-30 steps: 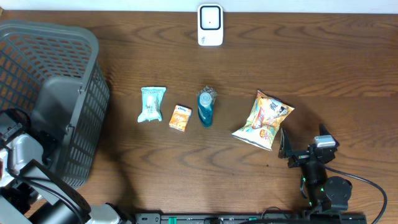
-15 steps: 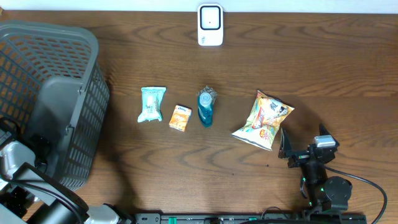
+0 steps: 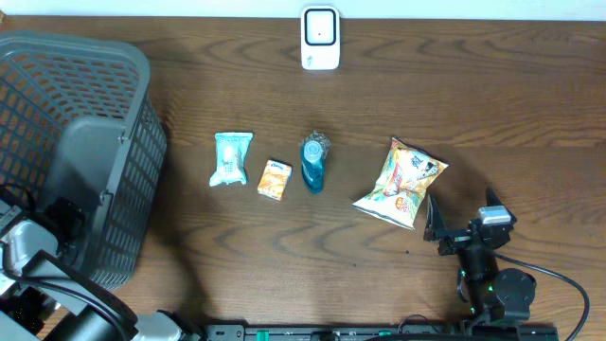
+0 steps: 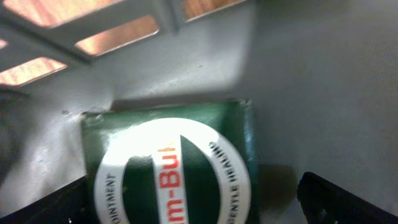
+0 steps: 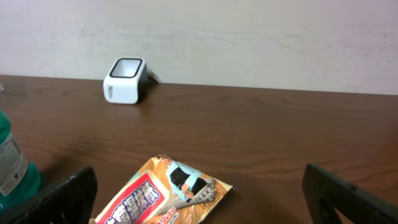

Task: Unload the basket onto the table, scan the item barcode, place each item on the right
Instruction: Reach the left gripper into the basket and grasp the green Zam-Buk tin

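The left jaws stand wide inside the grey basket [image 3: 114, 85] at the left of the overhead view, holding nothing. In the left wrist view their dark fingers [image 4: 339, 199] show only at the bottom corners. Between them a green ointment box [image 4: 168, 162] with a white round label lies flat on the basket floor, against the slotted wall.

The right jaws sit at the lower right of the overhead view, also spread wide and empty, just beside the lower edge of a snack bag [image 3: 401, 183].

Across the middle of the wooden bench [image 3: 492, 104] are a teal tissue pack [image 3: 231, 158], a small orange box [image 3: 275, 179] and a blue bottle [image 3: 313, 163] standing upright. They are close together but apart. The white barcode scanner [image 3: 320, 38] stands at top centre, well apart from them.
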Action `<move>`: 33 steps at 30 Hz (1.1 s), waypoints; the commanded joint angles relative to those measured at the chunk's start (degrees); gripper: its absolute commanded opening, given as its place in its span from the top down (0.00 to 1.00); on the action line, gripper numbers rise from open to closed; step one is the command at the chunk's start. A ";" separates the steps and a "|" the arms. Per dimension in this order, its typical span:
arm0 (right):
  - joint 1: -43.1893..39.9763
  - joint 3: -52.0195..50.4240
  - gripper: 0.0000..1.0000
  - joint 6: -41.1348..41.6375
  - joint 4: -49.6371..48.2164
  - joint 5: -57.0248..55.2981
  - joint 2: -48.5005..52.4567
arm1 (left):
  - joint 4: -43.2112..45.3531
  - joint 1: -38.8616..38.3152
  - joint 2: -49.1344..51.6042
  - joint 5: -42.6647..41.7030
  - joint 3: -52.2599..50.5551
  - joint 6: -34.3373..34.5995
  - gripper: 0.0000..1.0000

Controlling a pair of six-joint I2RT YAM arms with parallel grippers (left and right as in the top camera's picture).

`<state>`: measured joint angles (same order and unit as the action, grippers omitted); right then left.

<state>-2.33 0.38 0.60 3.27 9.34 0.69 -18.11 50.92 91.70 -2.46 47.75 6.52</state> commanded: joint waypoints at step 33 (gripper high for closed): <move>0.39 -0.07 0.01 0.00 0.22 0.02 -0.31 | -1.09 -0.20 2.40 3.17 -4.35 6.23 0.44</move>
<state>-2.33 0.38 0.62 3.27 9.34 0.69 -16.67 50.59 91.39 2.11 46.74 11.99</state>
